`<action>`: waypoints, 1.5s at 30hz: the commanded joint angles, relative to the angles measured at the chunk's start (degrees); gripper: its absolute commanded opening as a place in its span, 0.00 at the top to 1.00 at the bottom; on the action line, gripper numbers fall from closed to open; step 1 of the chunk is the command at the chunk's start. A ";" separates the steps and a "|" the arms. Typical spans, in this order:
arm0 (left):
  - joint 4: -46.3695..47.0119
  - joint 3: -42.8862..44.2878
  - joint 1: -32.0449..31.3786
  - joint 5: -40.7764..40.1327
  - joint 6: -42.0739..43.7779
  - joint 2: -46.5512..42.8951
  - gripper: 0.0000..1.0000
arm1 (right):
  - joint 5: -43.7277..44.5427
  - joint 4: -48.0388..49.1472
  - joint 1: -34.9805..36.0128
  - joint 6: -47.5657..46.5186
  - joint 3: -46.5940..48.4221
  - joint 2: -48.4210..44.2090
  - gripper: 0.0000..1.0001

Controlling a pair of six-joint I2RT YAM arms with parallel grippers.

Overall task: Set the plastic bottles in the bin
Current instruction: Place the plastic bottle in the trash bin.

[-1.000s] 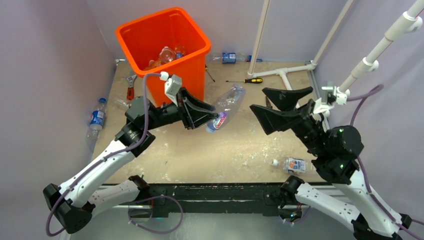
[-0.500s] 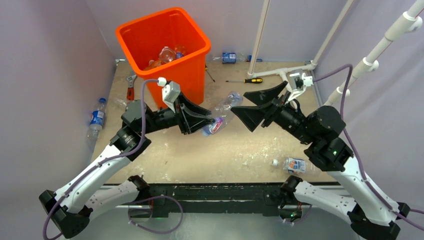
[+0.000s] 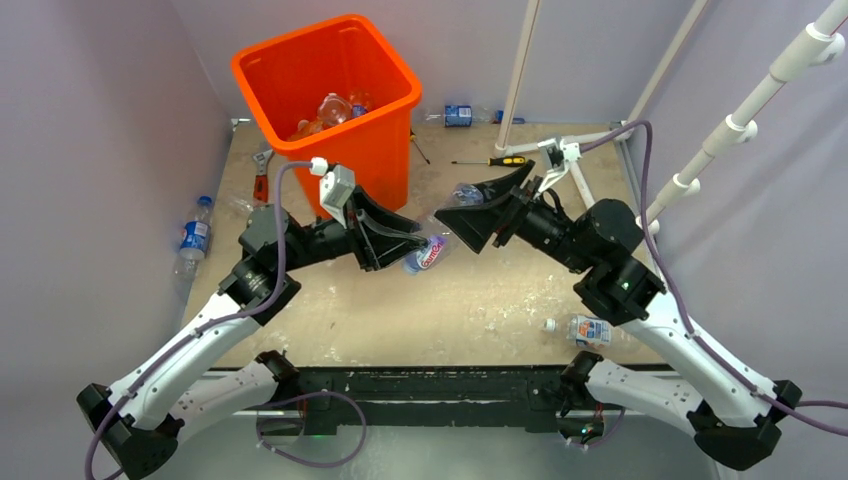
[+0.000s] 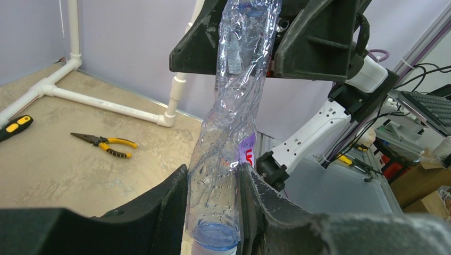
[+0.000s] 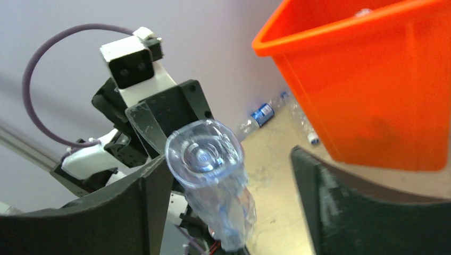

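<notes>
Pinching crushed clear plastic bottle beside large orange plastic bin: left gripper jaws; right gripper jaws spread round its base. Likely light, springy, slick; grip stiffer neck.

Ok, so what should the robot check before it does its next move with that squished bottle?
1. Left end effector clamps the crushed bottle: ok, shut on its neck end.
2. Right end effector straddles the bottle's base: ok.
3. Right end effector gripping: not ok, a gap shows beside one finger.
4. Orange bin has room: ok, the bottles inside sit below the rim.
5. All bottles binned: not ok, a blue-label bottle lies by the left wall.
</notes>
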 commanded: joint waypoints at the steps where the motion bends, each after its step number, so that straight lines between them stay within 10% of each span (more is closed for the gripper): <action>1: 3.27 -0.46 -0.28 0.85 -1.00 0.48 1.00 | -5.85 8.77 0.19 2.91 0.87 2.58 0.26; 5: 3.70 -0.71 -0.25 0.24 -1.17 0.59 1.00 | -7.05 10.34 0.17 3.45 0.41 3.57 0.60; 13: 1.27 -2.96 -0.24 -10.60 -0.28 -6.42 0.13 | -4.18 11.88 0.17 0.10 -1.30 -1.10 0.86; 16: -5.24 -3.91 -0.25 -17.19 2.21 -11.99 0.08 | -1.18 11.35 0.17 -3.51 -1.97 -4.81 1.00; 26: -17.88 -13.20 -0.31 -25.19 1.28 -27.51 0.04 | 7.79 28.79 0.17 -9.93 -4.08 -9.45 1.00; 45: -25.21 -20.64 -0.27 -32.70 -5.68 -26.16 0.10 | 16.19 46.15 0.17 -19.35 25.82 33.93 1.00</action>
